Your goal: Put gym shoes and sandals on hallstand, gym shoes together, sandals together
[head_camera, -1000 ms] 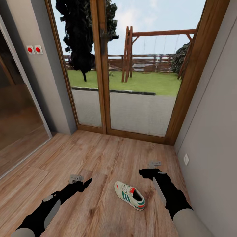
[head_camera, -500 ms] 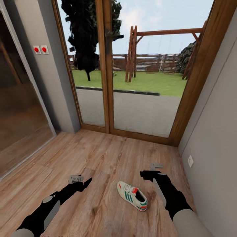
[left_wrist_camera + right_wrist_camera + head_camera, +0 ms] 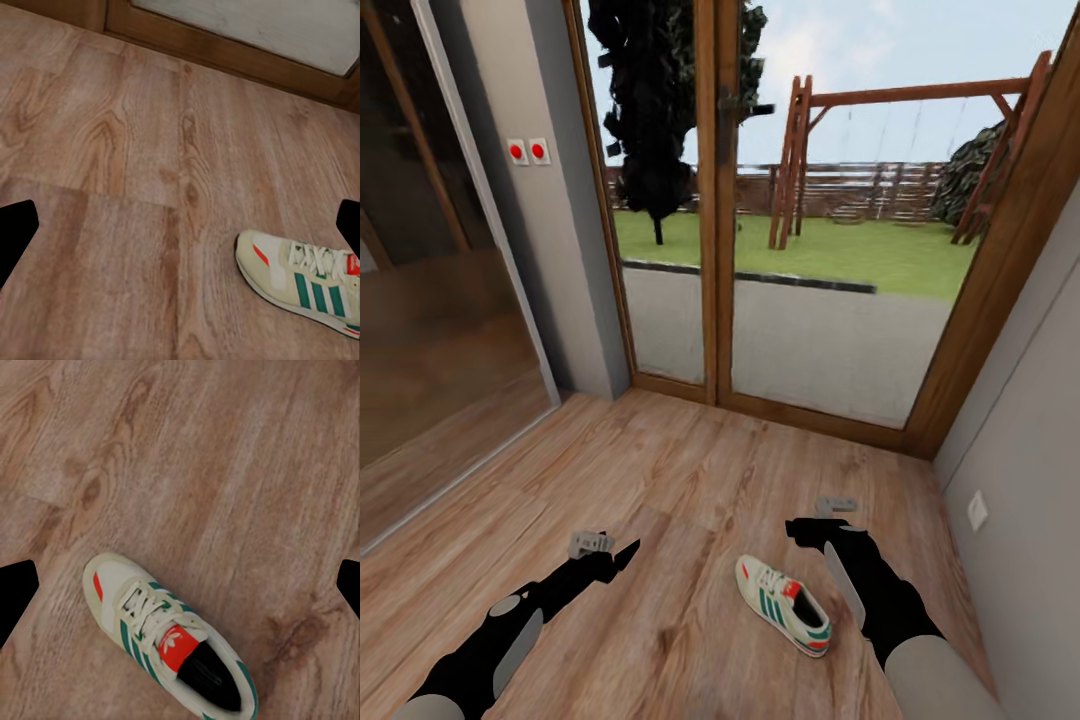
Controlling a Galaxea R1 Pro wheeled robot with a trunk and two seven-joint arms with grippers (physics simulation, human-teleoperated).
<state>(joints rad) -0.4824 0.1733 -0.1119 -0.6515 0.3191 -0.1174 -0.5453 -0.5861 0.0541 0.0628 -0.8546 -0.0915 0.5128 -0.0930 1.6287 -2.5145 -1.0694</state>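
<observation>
Head view has swung left; gym shoe [image 3: 784, 604] unmoved

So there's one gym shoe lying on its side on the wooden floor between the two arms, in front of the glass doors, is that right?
Not quite. The gym shoe is not on its side: it sits upright on its sole, laces and opening facing up, as the right wrist view shows. The rest holds: it is on the wooden floor, between the two arms, in front of the glass doors.
</observation>
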